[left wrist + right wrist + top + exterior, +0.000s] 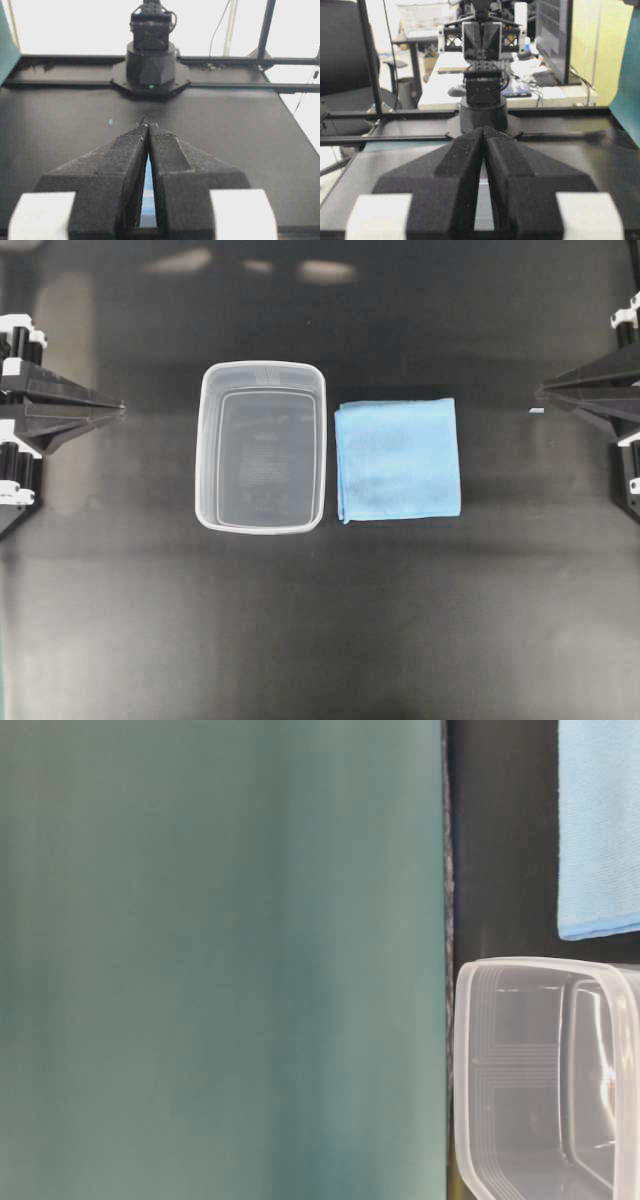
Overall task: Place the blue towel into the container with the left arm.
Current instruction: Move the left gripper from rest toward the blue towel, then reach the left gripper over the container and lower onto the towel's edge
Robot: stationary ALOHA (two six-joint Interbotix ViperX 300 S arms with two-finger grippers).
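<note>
The blue towel (398,460) lies folded just beside the empty container (262,447) — soft, light, limp, best pinched at a stitched edge — while both grippers, left (118,408) and right (540,390), sit closed and empty.

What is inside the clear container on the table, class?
Nothing lies inside the container: through its clear base you see only faint embossed text and the dark table. The blue towel lies folded beside it, outside the rim. What the towel covers cannot be seen.
</note>
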